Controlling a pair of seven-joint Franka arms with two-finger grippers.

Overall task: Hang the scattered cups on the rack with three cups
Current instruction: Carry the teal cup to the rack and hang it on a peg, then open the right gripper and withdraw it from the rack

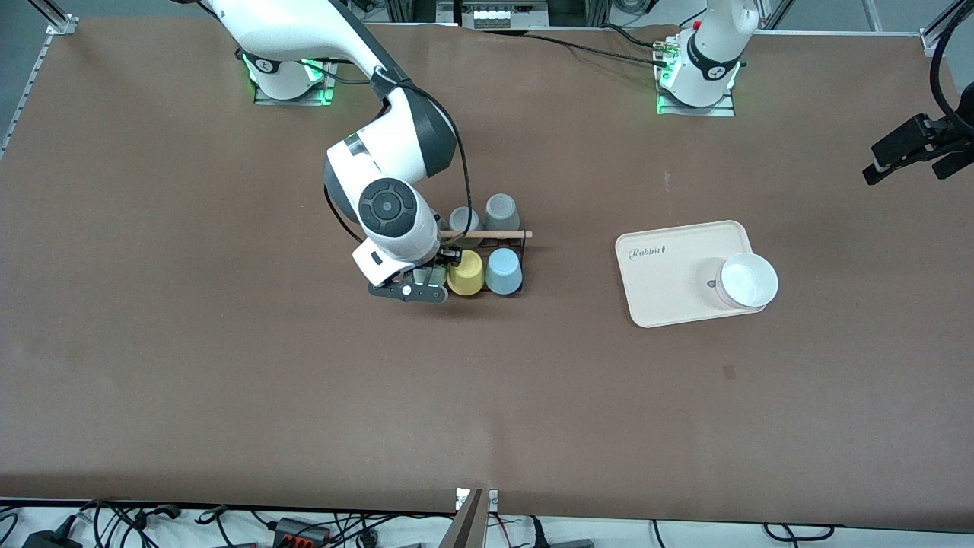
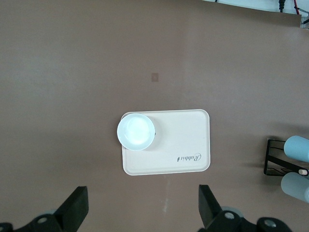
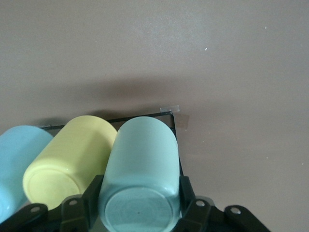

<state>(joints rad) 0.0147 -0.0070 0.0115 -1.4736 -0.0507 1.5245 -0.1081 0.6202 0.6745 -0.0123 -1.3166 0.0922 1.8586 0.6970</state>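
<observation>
My right gripper [image 3: 140,205] is shut on the pale mint green cup [image 3: 140,164], one finger on each side near its base. The cup lies tilted at the black wire rack [image 3: 168,116], at the end toward the right arm, touching the yellow tumbler [image 3: 67,162]. The light blue cup [image 1: 504,271] sits on the rack beside the yellow one [image 1: 466,272]. The rack's wooden rod [image 1: 487,234] runs above them. In the front view my right gripper [image 1: 430,275] hides most of the mint cup. My left gripper [image 2: 142,212] is open and empty, high over the table near the tray.
Three grey cups [image 1: 502,211] sit on the rack's row farther from the front camera. A cream tray [image 1: 670,274] toward the left arm's end holds a white bowl-like cup [image 1: 749,280]. My left gripper [image 1: 913,148] juts in at that end.
</observation>
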